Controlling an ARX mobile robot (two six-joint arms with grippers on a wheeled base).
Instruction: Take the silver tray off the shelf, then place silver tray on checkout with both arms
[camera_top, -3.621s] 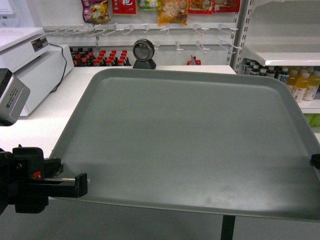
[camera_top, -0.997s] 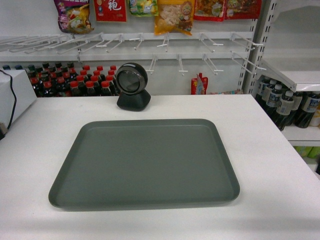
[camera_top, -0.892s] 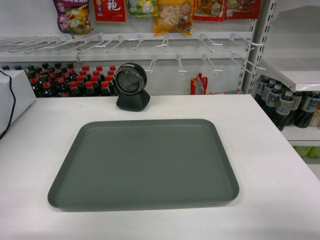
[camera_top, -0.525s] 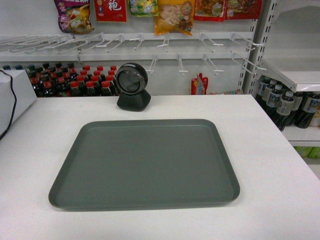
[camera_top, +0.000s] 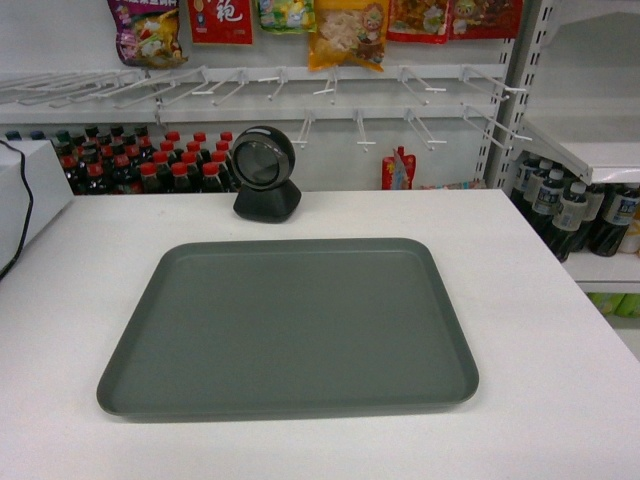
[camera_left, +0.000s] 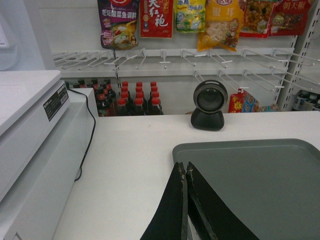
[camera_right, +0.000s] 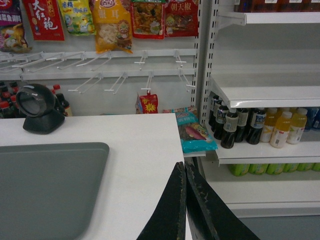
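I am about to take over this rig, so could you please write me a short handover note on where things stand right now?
Left end effector: shut, empty, held back short of the near left corner of the tray.
Right end effector: shut, empty, off the tray's right side.
The flat grey-green metal tray lies flat on the wide white checkout counter, in front of the black round-headed scanner.
Done: tray placed and released.
Left: nothing apparent.

You have one flat grey-green metal tray (camera_top: 288, 325) on one wide white countertop (camera_top: 545, 300); one black round-headed scanner (camera_top: 265, 172) behind it; two black grippers — left (camera_left: 184, 172), right (camera_right: 183, 170); six hanging snack packets overhead.
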